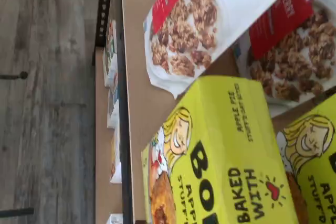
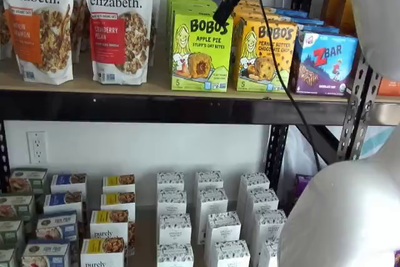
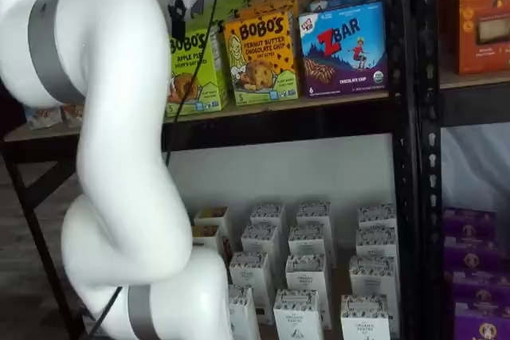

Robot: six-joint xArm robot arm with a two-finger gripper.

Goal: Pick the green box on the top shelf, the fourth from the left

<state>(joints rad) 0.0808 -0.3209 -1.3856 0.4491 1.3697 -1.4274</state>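
The green box (image 2: 200,54), a lime-green "BOBO'S APPLE PIE" carton, stands upright at the front of the top shelf (image 2: 125,85), with more green boxes behind it. It also shows in a shelf view (image 3: 195,69) and low in the wrist view (image 1: 220,156), where a second green box (image 1: 315,161) lies beside it. My gripper (image 2: 224,5) hangs just above and in front of the box's upper right corner. It also shows in a shelf view (image 3: 177,17), partly behind my arm. The fingers show side-on with no gap visible, and nothing is in them.
Two Purely Elizabeth granola bags (image 2: 119,23) stand left of the green box. A yellow-orange Bobo's box (image 2: 265,54) touches its right side, then a blue Zbar box (image 2: 325,64). A cable (image 2: 281,73) hangs from the gripper. Small white cartons (image 2: 209,217) fill the lower level.
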